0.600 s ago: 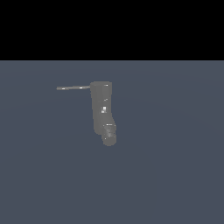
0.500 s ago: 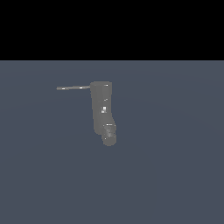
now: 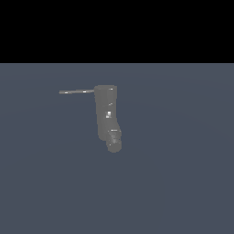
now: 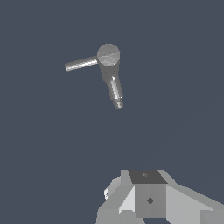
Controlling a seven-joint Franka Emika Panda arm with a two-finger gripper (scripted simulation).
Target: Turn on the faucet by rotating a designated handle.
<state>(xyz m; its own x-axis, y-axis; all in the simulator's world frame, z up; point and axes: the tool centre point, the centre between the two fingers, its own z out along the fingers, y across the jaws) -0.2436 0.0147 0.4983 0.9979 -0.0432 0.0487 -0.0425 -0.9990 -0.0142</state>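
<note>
Claw (image 4: pixel 148 205) sits well apart from the faucet (image 3: pixel 108 114); its opening cannot be told, and the handle (image 3: pixel 76 92) is untouched.

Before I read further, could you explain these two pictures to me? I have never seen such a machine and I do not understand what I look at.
Both pictures are computer renders of a simulated robot arm. One comes from a camera off the arm. It shows a grey faucet standing on a plain dark floor, with a thin handle sticking out sideways from its top, toward the exterior view's left. The arm itself is not in that picture. The other comes from a camera on the robot's wrist, looking down at the same faucet and handle. The pale blocky shape at the picture's edge is part of the pincer; whether it is open cannot be told. It holds nothing visible.
</note>
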